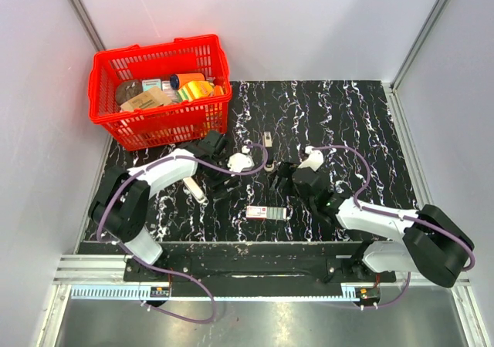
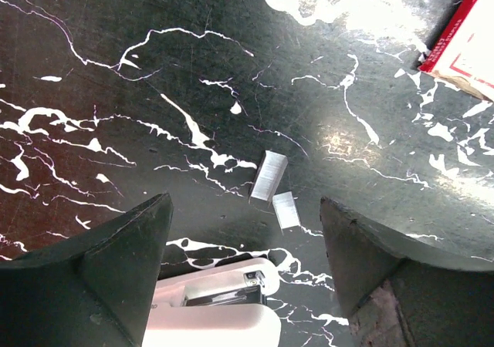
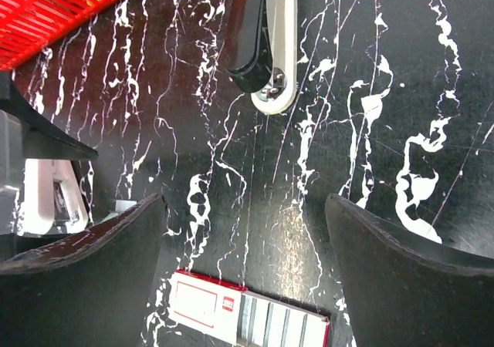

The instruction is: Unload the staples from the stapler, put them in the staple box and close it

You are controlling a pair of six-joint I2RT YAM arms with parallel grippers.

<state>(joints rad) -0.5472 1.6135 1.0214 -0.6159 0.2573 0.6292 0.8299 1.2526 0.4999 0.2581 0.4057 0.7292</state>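
Note:
The stapler (image 1: 268, 139), a small black bar with a pale part, lies alone on the dark marbled table (image 1: 363, 131) behind both grippers. In the right wrist view it (image 3: 253, 42) lies at the top, well ahead of the fingers. My right gripper (image 1: 282, 180) (image 3: 245, 200) is open and empty over bare table. My left gripper (image 1: 219, 180) (image 2: 245, 204) is open and empty. Two short silvery staple strips (image 2: 270, 176) lie on the table just ahead of its fingertips.
A white oblong stick (image 2: 208, 312) with a metal channel lies under the left gripper's near side, also seen from above (image 1: 194, 190). A pinkish-red staple box (image 1: 268, 213) (image 3: 247, 316) lies near the front. A red basket (image 1: 158, 123) of items stands back left.

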